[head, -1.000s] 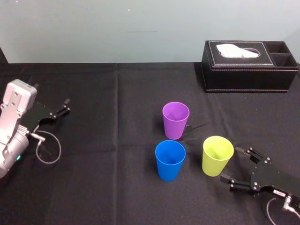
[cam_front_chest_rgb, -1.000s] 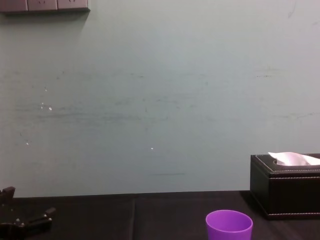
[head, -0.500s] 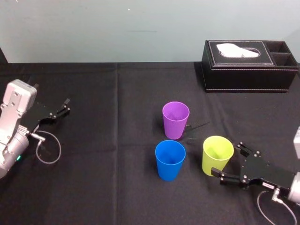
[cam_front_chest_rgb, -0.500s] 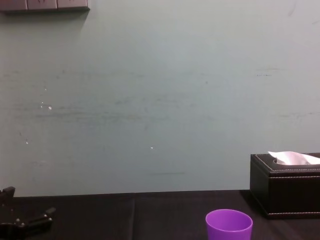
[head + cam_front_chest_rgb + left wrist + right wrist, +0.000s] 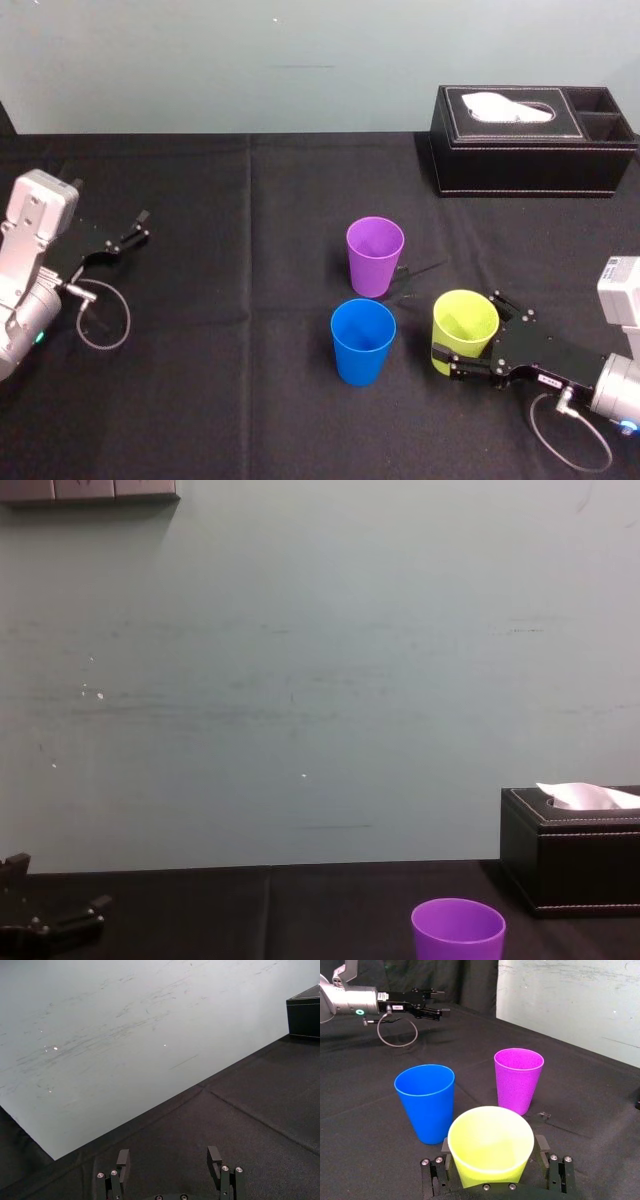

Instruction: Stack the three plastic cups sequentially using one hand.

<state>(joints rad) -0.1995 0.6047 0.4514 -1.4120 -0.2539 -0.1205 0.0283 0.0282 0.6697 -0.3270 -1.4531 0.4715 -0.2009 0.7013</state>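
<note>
Got my right gripper straddling the yellow-green cup, jaws wide on either side, can't tell if they're touching it. Blue cup is just left of it, with the purple cup behind-left. Left gripper is parked way off left, jaws apart too.

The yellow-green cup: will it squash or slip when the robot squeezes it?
Probably light: the yellow-green cup looks thin and empty. Its smooth tapered wall may slip in the right gripper. Narrow base, so a nudge could tip it.
</note>
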